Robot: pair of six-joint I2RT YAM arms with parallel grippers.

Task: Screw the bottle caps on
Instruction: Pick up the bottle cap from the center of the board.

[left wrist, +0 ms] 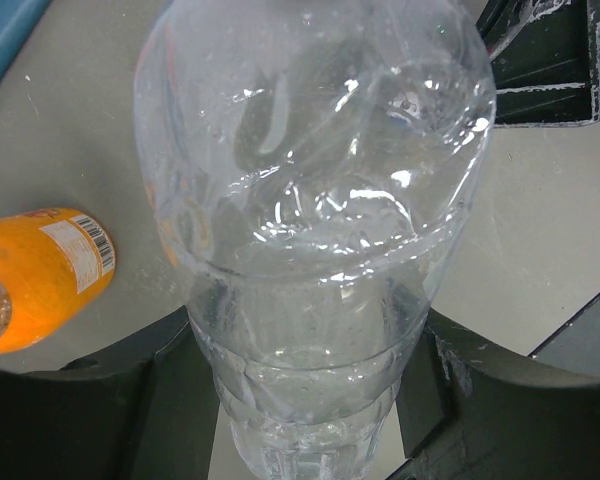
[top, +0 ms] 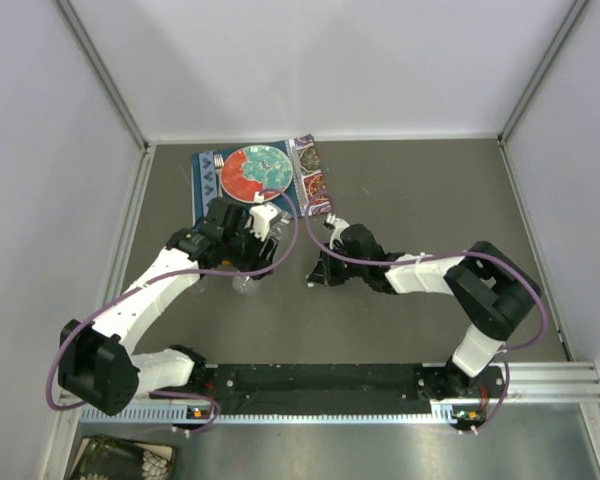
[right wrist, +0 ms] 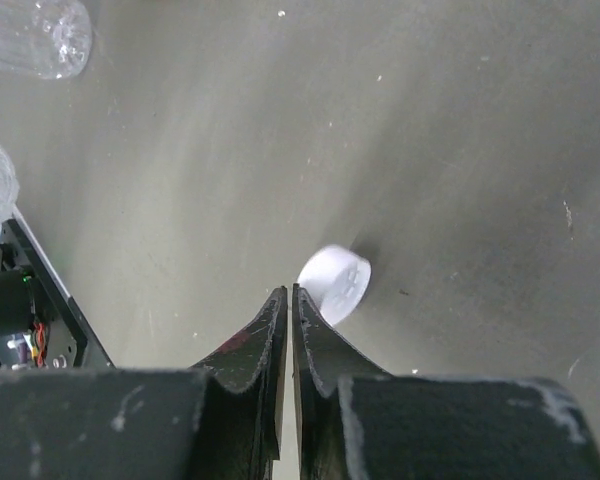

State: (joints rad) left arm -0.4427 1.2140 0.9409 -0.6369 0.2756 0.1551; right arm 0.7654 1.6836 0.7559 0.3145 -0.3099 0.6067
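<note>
Clear plastic, thin and dented, fills the left wrist view: a clear bottle (left wrist: 310, 200) sits clamped in the left claw (left wrist: 300, 395), whose fingers (left wrist: 130, 400) press its ribbed body from both sides. Its neck is out of sight. An orange bottle (left wrist: 40, 275) lies on its side on the desk (right wrist: 460, 120) close by.

The right claw (right wrist: 288, 295) is closed tight on nothing, tips down near the surface. A white cap (right wrist: 337, 282) rests just beside them; whether they touch it cannot be told. A second bottle (right wrist: 40, 35) shows at the far corner of that view.

The held bottle looks nearly empty, so it is likely light and soft-walled and apt to buckle or twist under a hard squeeze. The ribbed body seems the stiffest place to hold it, leaving the neck free. The cap looks small, hard, smooth and very light, prone to skid if nudged. It is best pinched across its rim, once the right claw has opened.
</note>
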